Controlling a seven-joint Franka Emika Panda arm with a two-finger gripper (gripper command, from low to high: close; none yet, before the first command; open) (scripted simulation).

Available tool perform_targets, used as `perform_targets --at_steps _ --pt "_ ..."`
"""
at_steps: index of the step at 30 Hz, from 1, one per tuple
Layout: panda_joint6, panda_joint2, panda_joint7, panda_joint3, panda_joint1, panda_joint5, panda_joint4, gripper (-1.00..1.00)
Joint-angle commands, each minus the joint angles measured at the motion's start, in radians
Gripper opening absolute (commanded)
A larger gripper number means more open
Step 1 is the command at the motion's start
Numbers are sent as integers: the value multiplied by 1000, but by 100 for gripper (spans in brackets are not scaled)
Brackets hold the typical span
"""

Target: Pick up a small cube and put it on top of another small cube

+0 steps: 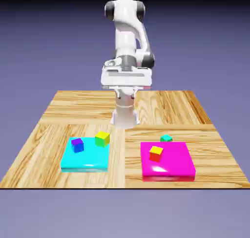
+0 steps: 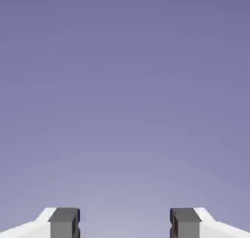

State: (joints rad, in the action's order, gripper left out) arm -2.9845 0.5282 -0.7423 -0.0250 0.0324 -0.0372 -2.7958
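Observation:
The small cube (image 1: 166,138), tiny and teal-green, rests on the wooden table just behind the far edge of a magenta slab (image 1: 178,166). A red cube with a yellow top (image 1: 156,153) sits on that slab. My gripper (image 2: 124,223) is open, its two grey fingertips (image 2: 64,222) set wide apart with only the plain backdrop between them. In the exterior view the white hand (image 1: 126,78) hangs high above the table's far half, well away from every cube. No cube shows in the hand view.
A cyan slab (image 1: 88,161) lies at the exterior view's left, carrying a purple-blue cube (image 1: 77,144) and a yellow-green cube (image 1: 102,139) at its far right corner. A strip of bare wood (image 1: 124,154) separates the two slabs.

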Motion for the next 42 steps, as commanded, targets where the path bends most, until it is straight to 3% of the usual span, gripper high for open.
perform_targets --at_steps 1,33,42 --pt "44 -35 -1 -21 17 -31 12 0" --pt "1435 -1143 -35 -683 554 -1017 387 0" --pt "1702 -1460 -132 -888 228 -1275 385 0"
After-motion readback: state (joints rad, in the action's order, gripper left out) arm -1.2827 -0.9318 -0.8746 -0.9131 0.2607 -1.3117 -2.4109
